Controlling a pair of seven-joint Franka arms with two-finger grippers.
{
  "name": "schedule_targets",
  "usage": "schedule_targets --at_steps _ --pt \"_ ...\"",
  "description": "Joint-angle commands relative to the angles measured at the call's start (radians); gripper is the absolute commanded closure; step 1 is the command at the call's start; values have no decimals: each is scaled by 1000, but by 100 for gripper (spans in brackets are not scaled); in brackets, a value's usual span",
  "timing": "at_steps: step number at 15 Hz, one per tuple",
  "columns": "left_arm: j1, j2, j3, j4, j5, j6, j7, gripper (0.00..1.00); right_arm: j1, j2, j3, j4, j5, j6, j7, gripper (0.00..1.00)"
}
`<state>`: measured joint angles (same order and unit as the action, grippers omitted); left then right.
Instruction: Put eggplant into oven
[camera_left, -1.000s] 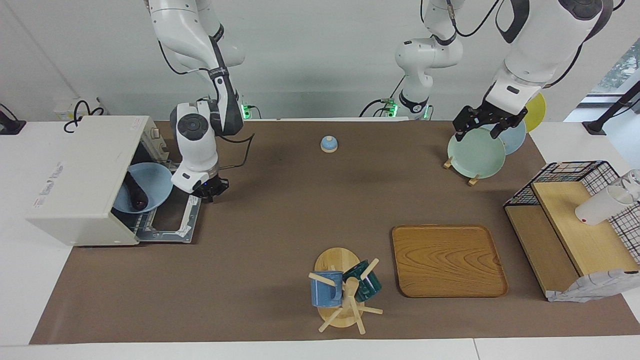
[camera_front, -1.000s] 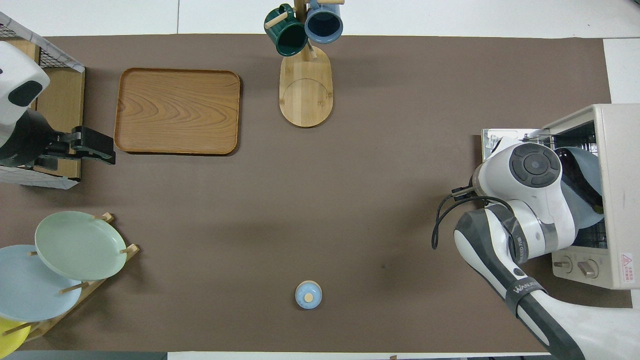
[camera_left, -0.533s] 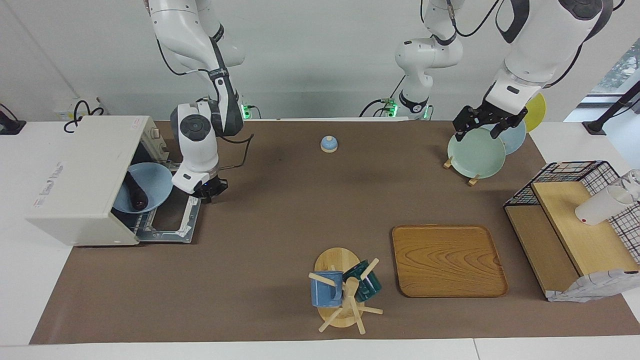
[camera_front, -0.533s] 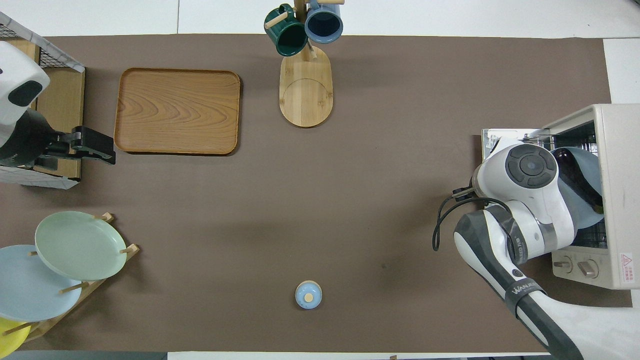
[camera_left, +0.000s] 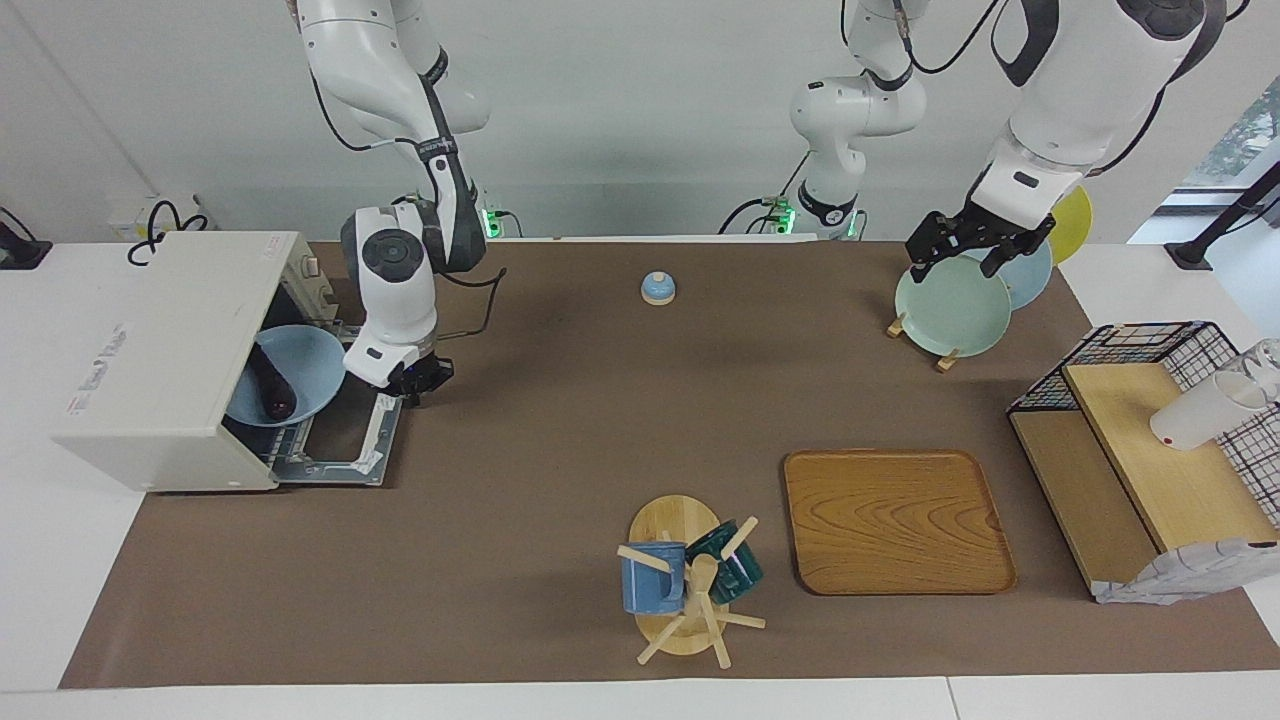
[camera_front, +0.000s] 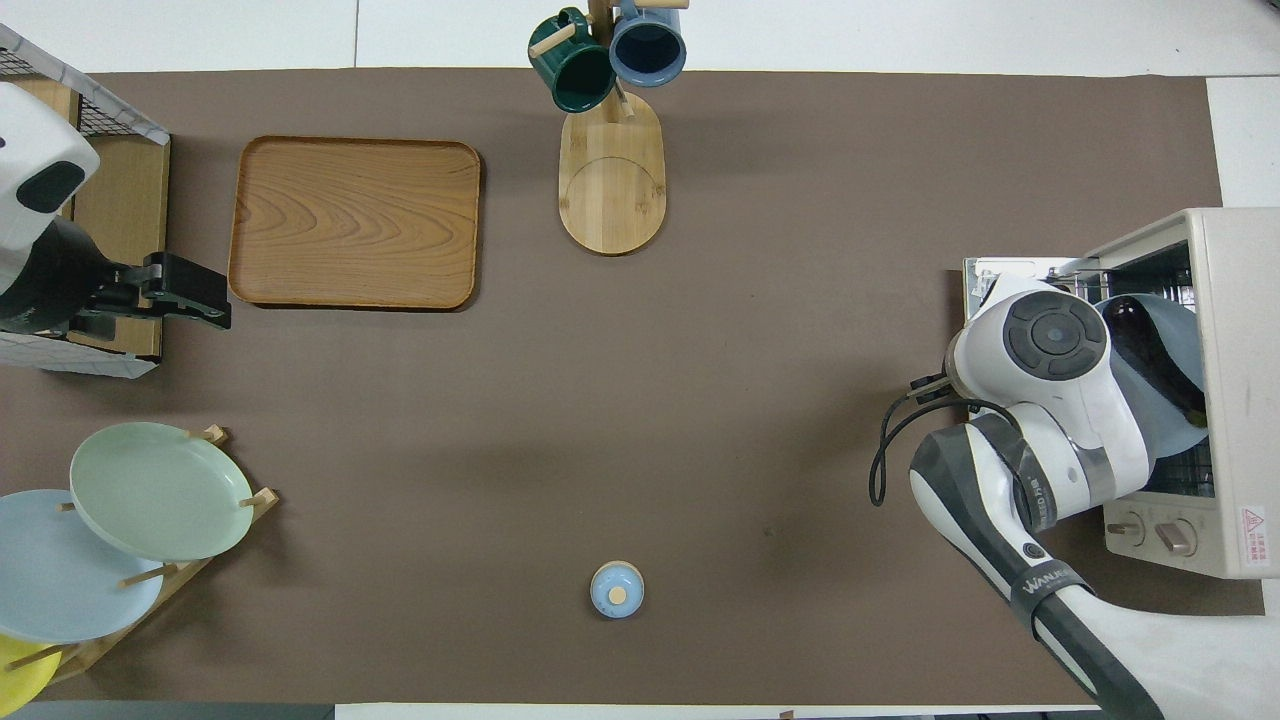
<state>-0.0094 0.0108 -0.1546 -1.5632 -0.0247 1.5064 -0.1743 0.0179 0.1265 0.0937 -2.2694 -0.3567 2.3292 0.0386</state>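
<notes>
The cream-white oven (camera_left: 150, 340) (camera_front: 1240, 330) stands at the right arm's end of the table, its glass door (camera_left: 340, 440) folded down flat. Inside on the rack sits a light blue bowl (camera_left: 305, 360) (camera_front: 1165, 410) with the dark purple eggplant (camera_left: 272, 385) (camera_front: 1150, 345) lying in it. My right gripper (camera_left: 415, 383) is shut with nothing seen in it, low over the door's corner nearer to the robots; the overhead view hides it under its wrist. My left gripper (camera_left: 955, 262) (camera_front: 205, 300) hangs open and waits, high by the wire-and-wood shelf.
A plate rack holds a green plate (camera_left: 950, 310), a blue one and a yellow one. A wooden tray (camera_left: 895, 520), a mug tree (camera_left: 685, 585) with two mugs, a wire-and-wood shelf (camera_left: 1150, 470) with a white cup (camera_left: 1200, 410), and a small blue lidded pot (camera_left: 657, 288) stand about.
My right wrist has drawn slightly away from the oven's mouth, its gripper still shut. The bowl, the eggplant and the left arm have not moved.
</notes>
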Motion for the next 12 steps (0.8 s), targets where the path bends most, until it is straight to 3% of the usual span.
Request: schedule_targets --at_steps 1,7,12 --pt "5 -31 0 -38 -1 25 -1 0 -15 -2 5 -10 -39 7 7 100" --pt "5 -31 0 -38 -1 25 -2 0 -7 -5 8 34 -209 -102 -2 100" --pt "0 -31 0 -38 0 25 4 0 -16 -7 8 145 -212 -211 -150 100"
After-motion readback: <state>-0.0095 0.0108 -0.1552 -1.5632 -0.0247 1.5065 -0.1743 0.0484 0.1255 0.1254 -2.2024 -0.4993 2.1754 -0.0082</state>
